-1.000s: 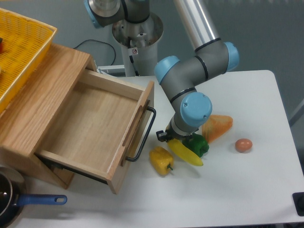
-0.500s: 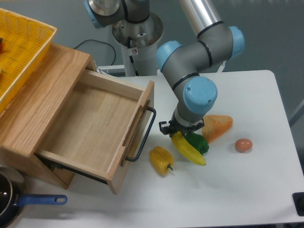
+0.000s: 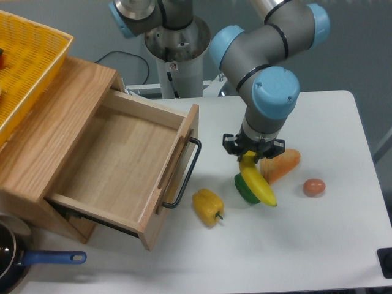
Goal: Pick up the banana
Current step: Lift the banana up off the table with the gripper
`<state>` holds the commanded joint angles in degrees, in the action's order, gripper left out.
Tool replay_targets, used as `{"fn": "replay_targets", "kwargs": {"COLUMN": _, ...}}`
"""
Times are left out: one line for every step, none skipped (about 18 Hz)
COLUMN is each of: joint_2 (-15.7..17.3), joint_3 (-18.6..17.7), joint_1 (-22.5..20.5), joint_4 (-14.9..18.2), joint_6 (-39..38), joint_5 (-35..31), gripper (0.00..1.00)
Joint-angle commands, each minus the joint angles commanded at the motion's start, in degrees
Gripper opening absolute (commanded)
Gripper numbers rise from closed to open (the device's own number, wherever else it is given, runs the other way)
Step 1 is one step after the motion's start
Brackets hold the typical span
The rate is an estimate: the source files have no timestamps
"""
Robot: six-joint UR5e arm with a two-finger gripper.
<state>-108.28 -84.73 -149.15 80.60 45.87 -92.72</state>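
Note:
The banana (image 3: 260,185) is long, curved and bright yellow. My gripper (image 3: 248,157) is shut on its upper end and holds it off the table, its lower tip slanting down to the right. It hangs in front of a green pepper (image 3: 243,189) lying on the white table (image 3: 318,245). The fingers are visible below the wrist.
A short yellow bell pepper (image 3: 207,206) lies left of the banana. An orange vegetable (image 3: 283,163) and a brown egg (image 3: 314,187) lie to the right. An open wooden drawer (image 3: 122,165) with a black handle (image 3: 187,177) stands at the left. A yellow basket (image 3: 27,67) and a blue-handled pan (image 3: 12,260) are farther left.
My gripper has risen and moved right with the banana, lifting it off the table. The green pepper is more exposed now.

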Motion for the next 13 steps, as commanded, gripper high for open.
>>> {"fn": "replay_targets", "kwargs": {"joint_2": 0.09, "joint_3": 0.00, "joint_1": 0.00, "joint_4": -0.09, "joint_6": 1.49, "joint_5": -0.18, "gripper": 0.40}}
{"fn": "replay_targets", "kwargs": {"joint_2": 0.35, "joint_3": 0.00, "joint_1": 0.09, "joint_4": -0.18, "joint_6": 3.59, "joint_5": -0.26, "gripper": 0.40}}
{"fn": "replay_targets", "kwargs": {"joint_2": 1.22, "joint_3": -0.26, "joint_1": 0.18, "joint_4": -0.35, "joint_6": 5.79, "joint_5": -0.35, "gripper": 0.40}}
{"fn": "replay_targets", "kwargs": {"joint_2": 1.49, "joint_3": -0.44, "joint_1": 0.35, "joint_4": -0.61, "joint_6": 7.64, "joint_5": -0.35, "gripper": 0.40}}
{"fn": "replay_targets", "kwargs": {"joint_2": 1.58, "joint_3": -0.53, "joint_1": 0.44, "joint_4": -0.70, "joint_6": 8.96, "joint_5": -0.27, "gripper": 0.40}}
{"fn": "replay_targets", "kwargs": {"joint_2": 1.76, "joint_3": -0.53, "joint_1": 0.35, "joint_4": -0.70, "joint_6": 9.93, "joint_5": -0.27, "gripper": 0.40}}
{"fn": "replay_targets", "kwargs": {"joint_2": 2.19, "joint_3": -0.53, "joint_1": 0.27, "joint_4": -0.70, "joint_6": 10.90, "joint_5": -0.18, "gripper": 0.40}}
{"fn": "replay_targets", "kwargs": {"joint_2": 2.55, "joint_3": -0.53, "joint_1": 0.09, "joint_4": -0.70, "joint_6": 11.95, "joint_5": -0.09, "gripper": 0.40}}
{"fn": "replay_targets", "kwargs": {"joint_2": 2.72, "joint_3": -0.53, "joint_1": 0.00, "joint_4": -0.62, "joint_6": 12.57, "joint_5": -0.09, "gripper": 0.40}}
{"fn": "replay_targets", "kwargs": {"joint_2": 2.81, "joint_3": -0.53, "joint_1": -0.09, "joint_4": -0.62, "joint_6": 12.58, "joint_5": -0.09, "gripper": 0.40}}
{"fn": "replay_targets", "kwargs": {"joint_2": 2.73, "joint_3": -0.53, "joint_1": -0.09, "joint_4": -0.53, "joint_6": 12.58, "joint_5": -0.26, "gripper": 0.40}}
{"fn": "replay_targets", "kwargs": {"joint_2": 2.81, "joint_3": -0.53, "joint_1": -0.17, "joint_4": -0.53, "joint_6": 12.58, "joint_5": -0.18, "gripper": 0.40}}
{"fn": "replay_targets", "kwargs": {"joint_2": 2.81, "joint_3": -0.53, "joint_1": -0.09, "joint_4": -0.53, "joint_6": 12.58, "joint_5": -0.18, "gripper": 0.40}}
